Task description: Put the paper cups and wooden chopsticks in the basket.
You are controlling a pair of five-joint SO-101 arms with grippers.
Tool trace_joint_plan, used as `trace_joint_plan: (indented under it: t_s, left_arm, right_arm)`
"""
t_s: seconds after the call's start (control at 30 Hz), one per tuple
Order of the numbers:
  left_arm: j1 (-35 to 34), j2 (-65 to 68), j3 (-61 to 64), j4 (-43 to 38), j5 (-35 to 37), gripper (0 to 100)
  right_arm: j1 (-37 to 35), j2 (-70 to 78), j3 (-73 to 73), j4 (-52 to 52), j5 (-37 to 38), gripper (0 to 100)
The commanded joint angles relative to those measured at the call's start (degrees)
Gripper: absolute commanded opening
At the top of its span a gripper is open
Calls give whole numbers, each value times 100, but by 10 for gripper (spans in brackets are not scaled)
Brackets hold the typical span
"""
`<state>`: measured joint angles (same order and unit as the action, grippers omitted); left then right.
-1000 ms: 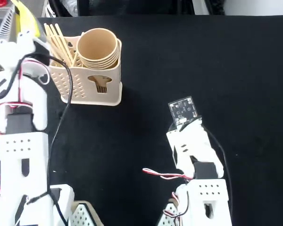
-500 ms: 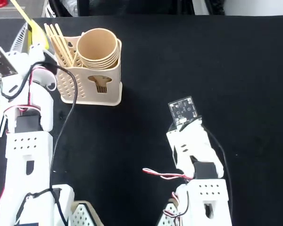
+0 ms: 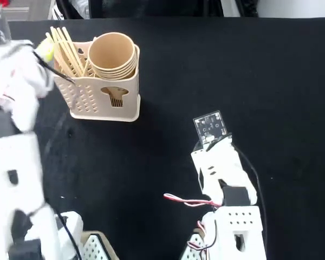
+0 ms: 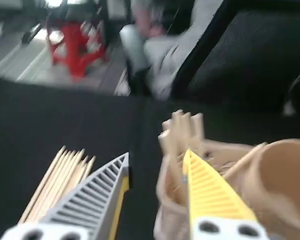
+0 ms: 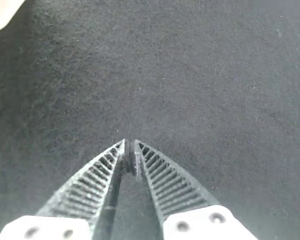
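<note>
With the left hand (image 4: 155, 156) spread apart, loose wooden chopsticks (image 4: 55, 177) are found on the desk (image 4: 40, 115) just outside its grey finger (image 4: 90, 195), roughly parallel to it, opposite the basket (image 3: 97, 100) at the high frame's upper left.

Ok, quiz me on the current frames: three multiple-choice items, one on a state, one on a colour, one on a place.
1. The right gripper is: A shut and empty, B open, C shut on a cup.
2. The left gripper has one grey finger and one that is: A red, B black, C yellow.
3. The cups are: A in the left gripper, B in the basket, C in the right gripper.

Answers: A, its fingertips meet with nothing between them; C, the left wrist view shows a yellow finger; B, the stack stands inside the basket.
</note>
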<state>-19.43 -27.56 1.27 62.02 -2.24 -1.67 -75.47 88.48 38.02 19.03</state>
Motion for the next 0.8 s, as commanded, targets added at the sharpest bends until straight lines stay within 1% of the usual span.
trace_joint_plan:
  t_s: [0.0,0.07,0.13,0.2,0.3,0.47,0.63,0.77]
  left_arm:
    - [-787,1336,-1754,1407,-563,179]
    - [-1253,2233,-2360,1908,-1160,177]
    - [-1675,3138,-2888,2198,-1855,177]
    - [-1930,4000,-3389,2312,-2242,177]
    - [-2070,5125,-4048,2312,-2593,177]
    - [-2097,6637,-5516,2277,-2945,177]
    - [-2044,8132,-7108,1996,-2716,177]
    - [-1912,9152,-8233,1996,-2743,177]
  right_arm:
    - [-62,-84,-48,-114,53,11]
    - [-62,-84,-48,-114,53,11]
    - [-62,-84,-48,-105,53,11]
    - [-62,-84,-48,-105,53,11]
    - [-62,-84,-40,-105,53,11]
    - [-62,-84,-31,-105,53,11]
    - [-62,-84,-31,-105,53,11]
    - [-62,-84,-31,-105,53,11]
